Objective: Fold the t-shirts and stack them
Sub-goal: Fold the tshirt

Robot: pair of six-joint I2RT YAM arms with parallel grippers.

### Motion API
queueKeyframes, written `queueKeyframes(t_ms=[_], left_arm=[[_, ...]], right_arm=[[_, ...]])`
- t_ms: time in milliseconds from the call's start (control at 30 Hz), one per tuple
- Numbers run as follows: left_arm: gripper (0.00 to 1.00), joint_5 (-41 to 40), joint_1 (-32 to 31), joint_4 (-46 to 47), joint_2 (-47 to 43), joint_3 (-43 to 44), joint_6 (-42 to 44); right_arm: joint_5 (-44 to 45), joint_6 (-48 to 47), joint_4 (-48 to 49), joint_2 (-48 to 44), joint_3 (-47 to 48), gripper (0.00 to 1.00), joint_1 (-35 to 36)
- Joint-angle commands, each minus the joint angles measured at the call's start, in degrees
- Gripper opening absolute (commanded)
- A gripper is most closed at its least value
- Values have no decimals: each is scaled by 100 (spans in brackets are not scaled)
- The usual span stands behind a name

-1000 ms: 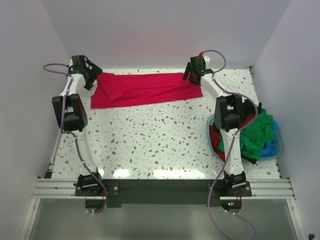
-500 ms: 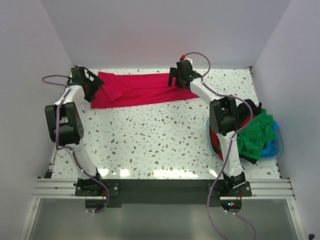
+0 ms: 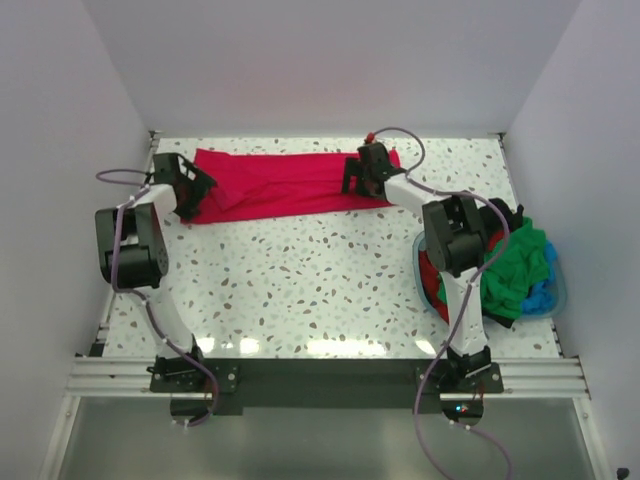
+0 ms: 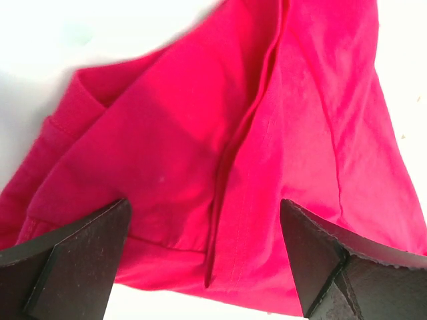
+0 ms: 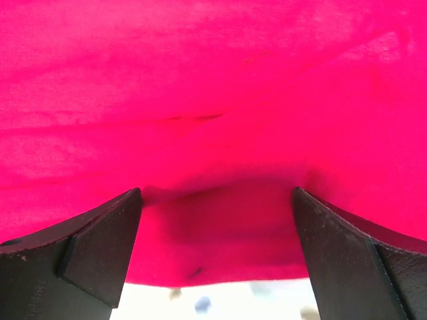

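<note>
T-shirt beneath right gripper, jaws apart.

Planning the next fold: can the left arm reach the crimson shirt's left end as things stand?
Likely yes. The left claw hangs open over the left end of the crimson shirt, cloth showing between its fingers, nothing covering it.

Crimson-red t-shirt: lies flat along the far part of the surface. It is folded lengthwise into a long band running left to right, with shallow creases and a stitched hem at its left end. Green t-shirt, red t-shirt and black t-shirt: crumpled, unfolded, heaped together at the right edge.
</note>
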Motion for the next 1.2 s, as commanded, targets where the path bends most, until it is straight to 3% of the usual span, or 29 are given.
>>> queueKeyframes(t_ms=[0,300,533,633,800,1033,1167], left_arm=[[100,-655,213,-1080,-420,-1025,56],[100,-1377,477,-1705,-2502,-2759,47],[100,-1090,433,-1864,-3663,-3006,302],[100,-974,258,-2004,-3901,-3041,320],[100,-948,-718,-2022,-3955,-3111,162],[100,-1159,-763,-2093,-3867,-3243,-49],[98,-826,-771,-1882,-3805,-3384,-32]], right_arm=[[-149,187,-156,-695,-1019,99,89],[-62,731,-120,-2391,-3243,99,502],[140,864,-295,-2920,-3772,99,626],[141,882,-313,-2982,-3790,99,617],[167,864,-418,-2894,-3720,99,617],[220,926,-462,-2806,-3684,99,608],[273,935,-550,-2727,-3632,99,608]])
